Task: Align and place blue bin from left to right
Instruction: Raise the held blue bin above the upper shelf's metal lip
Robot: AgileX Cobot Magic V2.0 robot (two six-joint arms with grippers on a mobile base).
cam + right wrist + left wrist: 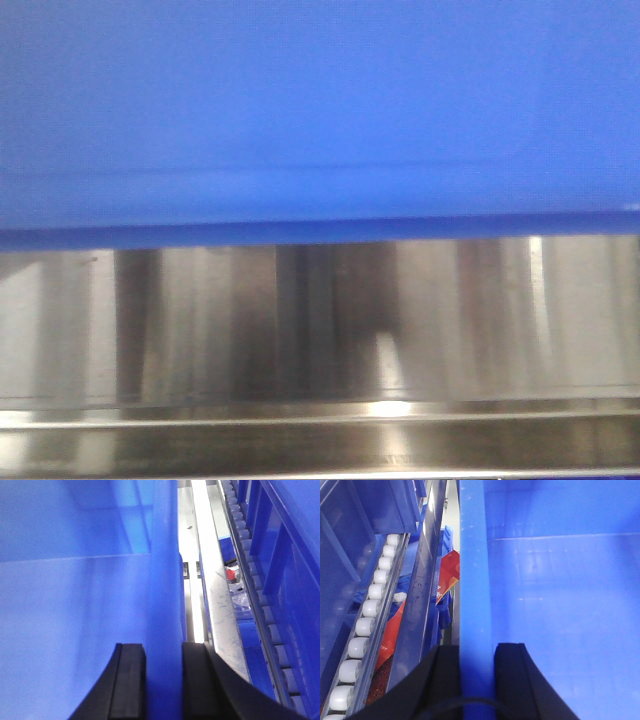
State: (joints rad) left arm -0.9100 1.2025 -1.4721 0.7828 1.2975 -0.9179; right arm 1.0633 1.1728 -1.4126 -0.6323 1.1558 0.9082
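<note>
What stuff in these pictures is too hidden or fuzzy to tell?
Front view: the blue bin is blurred; picture edges cut off its ends.
Left wrist view: an orange thing sits half hidden behind the metal rail.
Right wrist view: a small red thing is too tiny to name.

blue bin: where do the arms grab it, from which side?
On the blue bin, pinch the thin upright side walls at the rim, coming from above, one finger inside, one outside. The left gripper and right gripper straddle opposite walls this way.
</note>
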